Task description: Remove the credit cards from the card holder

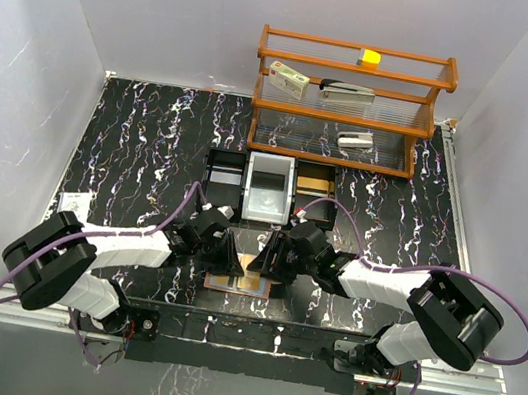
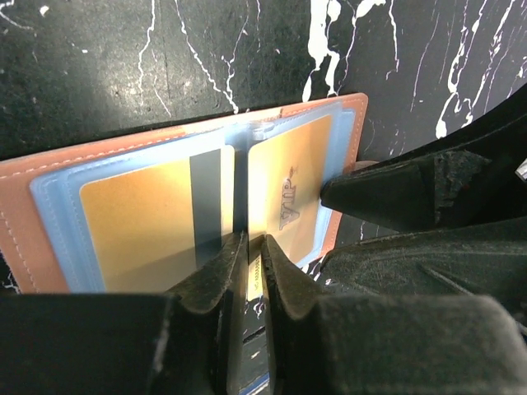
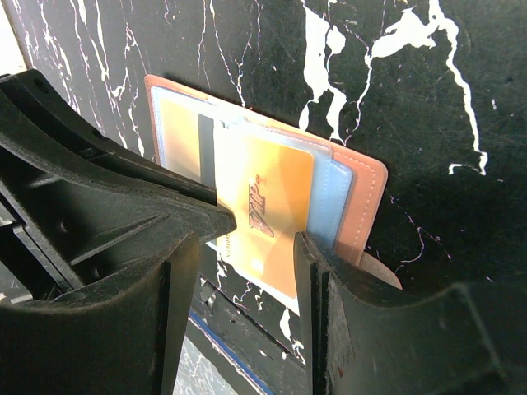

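The salmon-pink card holder [image 1: 240, 283] lies open near the table's front edge, between both grippers. Its pale blue sleeves show in the left wrist view, inside the holder's [image 2: 82, 151] pink border. A yellow-orange credit card [image 2: 292, 181] marked "VIP" sticks partway out of the right pocket. My left gripper [image 2: 249, 239] is shut on that card's near edge. A second gold card [image 2: 140, 222] with a dark stripe sits in the left pocket. My right gripper [image 3: 247, 233] stands open astride the yellow card [image 3: 272, 206]. One of its fingers [image 3: 311, 271] rests on the holder's [image 3: 366, 189] right half.
A black three-part tray [image 1: 268, 186] stands just behind the grippers. Farther back is a wooden shelf [image 1: 348, 120] holding a cream-and-green box [image 1: 289, 80], a stapler [image 1: 347, 92] and a yellow block [image 1: 370, 57]. A small white tag [image 1: 74, 201] lies at the left.
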Robot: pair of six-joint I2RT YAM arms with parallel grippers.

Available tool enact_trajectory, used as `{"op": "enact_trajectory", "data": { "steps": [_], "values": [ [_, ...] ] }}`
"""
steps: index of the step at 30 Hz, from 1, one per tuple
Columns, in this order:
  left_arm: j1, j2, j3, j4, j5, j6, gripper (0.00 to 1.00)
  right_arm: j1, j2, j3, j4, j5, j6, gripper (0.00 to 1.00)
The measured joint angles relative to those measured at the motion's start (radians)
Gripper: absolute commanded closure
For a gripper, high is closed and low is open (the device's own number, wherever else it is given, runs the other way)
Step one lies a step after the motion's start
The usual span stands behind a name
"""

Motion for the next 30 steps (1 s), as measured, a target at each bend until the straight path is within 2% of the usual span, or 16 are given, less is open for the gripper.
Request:
{"op": "enact_trajectory", "data": {
  "steps": [5, 16, 23, 30],
  "values": [
    [0.0, -0.035, -0.01, -0.015, -0.01, -0.002, 0.98, 0.0, 0.0, 0.0, -0.001, 0.003, 0.0, 0.52],
    [0.0, -0.129, -0.01, -0.09, -0.039, 0.0, 0.98, 0.002, 0.0, 0.014, -0.027, 0.01, -0.002, 0.53],
    [0.0, -0.139, -0.01, -0.124, -0.051, 0.0, 0.98, 0.002, -0.045, 0.025, -0.095, 0.026, -0.017, 0.54],
    [0.0, -0.138, -0.01, -0.121, -0.05, 0.0, 0.98, 0.002, -0.084, 0.025, -0.081, 0.006, -0.039, 0.56]
  ]
}}
